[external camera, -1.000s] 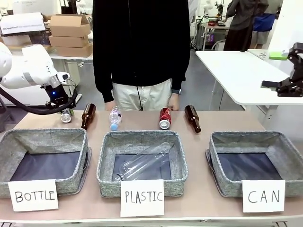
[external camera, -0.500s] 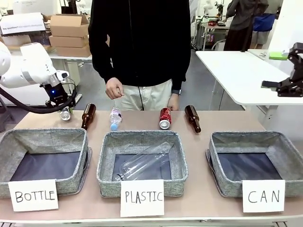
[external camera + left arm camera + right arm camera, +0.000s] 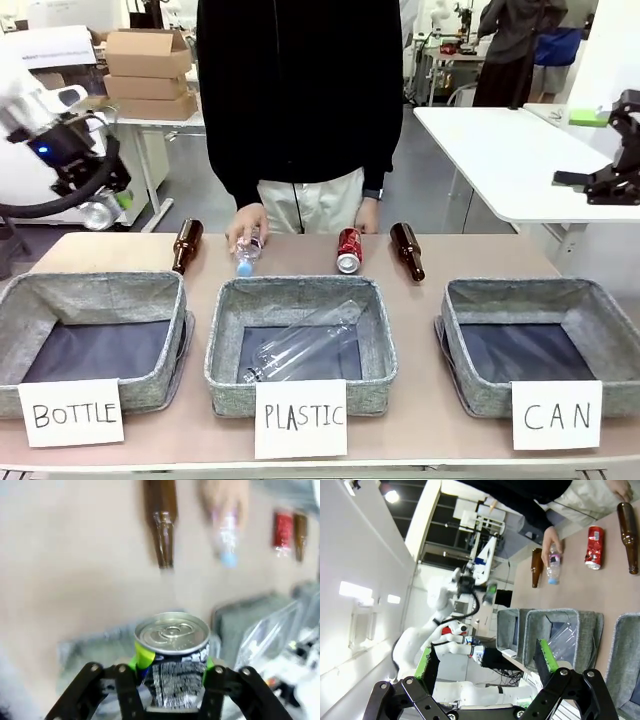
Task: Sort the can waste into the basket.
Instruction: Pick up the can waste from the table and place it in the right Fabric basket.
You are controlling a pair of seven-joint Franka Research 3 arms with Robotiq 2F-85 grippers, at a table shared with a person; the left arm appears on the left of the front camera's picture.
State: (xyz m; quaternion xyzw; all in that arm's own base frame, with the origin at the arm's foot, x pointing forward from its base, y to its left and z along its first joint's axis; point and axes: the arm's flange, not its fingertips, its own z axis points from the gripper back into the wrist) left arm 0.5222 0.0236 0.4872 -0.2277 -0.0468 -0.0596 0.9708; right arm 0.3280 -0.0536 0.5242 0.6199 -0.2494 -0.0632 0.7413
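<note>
My left gripper (image 3: 92, 200) hangs high above the table's far left corner, shut on the silvery-grey can (image 3: 99, 213). In the left wrist view that can (image 3: 172, 645) sits between the green pads (image 3: 142, 656) of the left gripper (image 3: 172, 672), top facing the camera. The red can (image 3: 348, 250) lies on its side at the far middle of the table, also seen as the red can (image 3: 594, 547). The grey CAN basket (image 3: 455, 330) stands at front right with nothing in it. My right gripper (image 3: 485, 662) is open and holds nothing, raised at the far right (image 3: 600, 180).
Two brown bottles (image 3: 186, 243) (image 3: 406, 250) lie at the far edge. The person's hand (image 3: 243, 222) rests on a small plastic bottle (image 3: 244, 256). The PLASTIC basket (image 3: 225, 350) holds a clear bottle; the BOTTLE basket (image 3: 170, 340) stands at left.
My left gripper has lifted the silvery can off the table, up and to the left. The person's hand came down onto the small plastic bottle. The right arm stayed still.
</note>
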